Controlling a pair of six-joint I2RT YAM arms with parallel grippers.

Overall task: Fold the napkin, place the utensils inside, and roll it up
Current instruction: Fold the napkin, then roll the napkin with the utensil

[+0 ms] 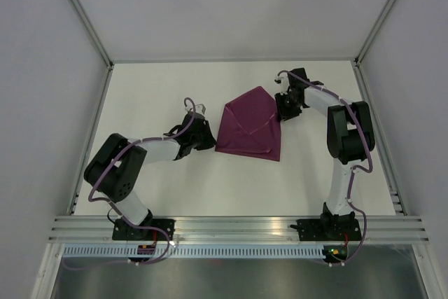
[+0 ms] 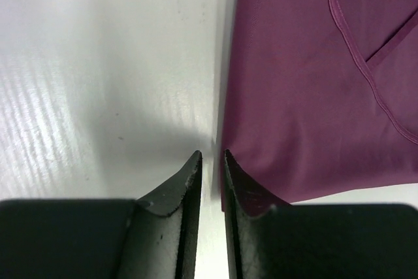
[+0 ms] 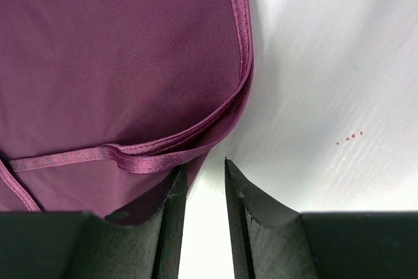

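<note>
The purple-magenta napkin (image 1: 250, 125) lies folded on the white table, its corners turned in like an envelope. The knife is out of view in every frame. My left gripper (image 1: 205, 138) is low at the napkin's left edge. In the left wrist view (image 2: 212, 155) its jaws stand a narrow gap apart with bare table between them, and the right finger sits over the napkin's edge (image 2: 313, 83). My right gripper (image 1: 283, 113) is at the napkin's right corner. In the right wrist view (image 3: 204, 164) it is slightly open and empty, its left finger against the hemmed corner (image 3: 111, 63).
The white table (image 1: 168, 187) is walled by grey panels on three sides. An aluminium rail (image 1: 238, 227) runs along the near edge with both arm bases. A few small red specks (image 3: 349, 137) lie on the table right of the right gripper.
</note>
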